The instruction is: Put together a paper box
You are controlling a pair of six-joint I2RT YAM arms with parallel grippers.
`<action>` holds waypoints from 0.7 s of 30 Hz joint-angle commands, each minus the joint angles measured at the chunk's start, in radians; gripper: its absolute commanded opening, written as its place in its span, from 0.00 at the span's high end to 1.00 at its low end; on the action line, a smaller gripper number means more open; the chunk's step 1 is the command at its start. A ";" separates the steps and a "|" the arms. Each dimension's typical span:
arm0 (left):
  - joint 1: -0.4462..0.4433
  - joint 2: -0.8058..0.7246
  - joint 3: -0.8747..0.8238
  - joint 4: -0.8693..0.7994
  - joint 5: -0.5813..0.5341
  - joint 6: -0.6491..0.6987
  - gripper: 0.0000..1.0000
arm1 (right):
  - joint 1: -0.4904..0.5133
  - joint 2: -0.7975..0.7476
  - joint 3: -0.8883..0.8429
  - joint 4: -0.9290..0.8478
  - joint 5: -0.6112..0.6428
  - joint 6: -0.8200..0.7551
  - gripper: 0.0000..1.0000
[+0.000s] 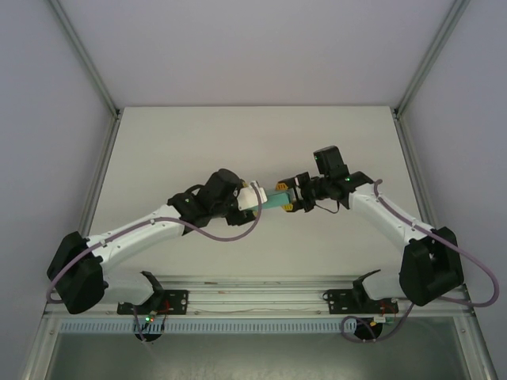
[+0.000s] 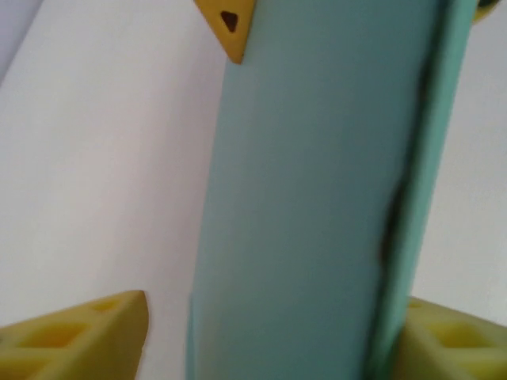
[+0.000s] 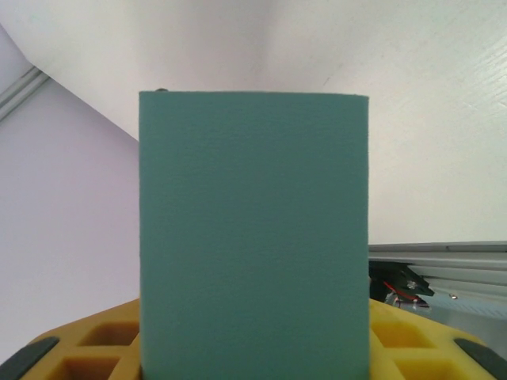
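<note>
Evidently the paper box [image 1: 278, 198] is being held clear of the table [image 1: 238, 134], over its middle, between the two arms. It is being clamped at one end by the right tool [image 1: 291, 199], coming from 4 o'clock, while the left tool [image 1: 258, 196], coming from 8 o'clock, is being set around the other end with its jaws apart. In the left wrist view one yellow finger [image 2: 451, 340] at 5 o'clock is being pressed to the card's edge, and the other at 7 o'clock is being shown clear of it. The step in hand is being judged as a handover of the box from the right tool to the left, its dark seam [image 2: 392, 222] gaping slightly along the 3 o'clock side of that view. To do it well, a slow, even closing is being called for, across the flat faces rather than on a corner, since the teal-green card is thin and would likely be dented by a hard pinch. In the right wrist view the card is being shown as matte and finely grained, a flat rectangle with crisp top corners; the fingers are being seen as moulded yellow plastic with hollow cells.
</note>
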 commanded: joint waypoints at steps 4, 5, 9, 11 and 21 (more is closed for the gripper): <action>-0.005 -0.040 0.016 0.022 -0.034 0.022 0.44 | 0.008 -0.045 0.008 -0.013 -0.055 0.012 0.63; -0.005 -0.043 0.017 0.019 -0.037 0.021 0.46 | 0.007 -0.049 0.007 -0.006 -0.058 0.019 0.62; -0.005 -0.053 0.025 0.008 -0.038 0.016 0.50 | 0.006 -0.058 0.013 -0.025 -0.057 -0.001 0.49; -0.004 -0.066 0.018 0.013 -0.033 0.015 0.54 | 0.006 -0.067 0.032 -0.074 -0.015 -0.055 0.45; -0.005 -0.115 -0.033 -0.081 0.017 -0.106 0.62 | -0.078 -0.166 0.129 -0.188 0.408 -0.529 0.00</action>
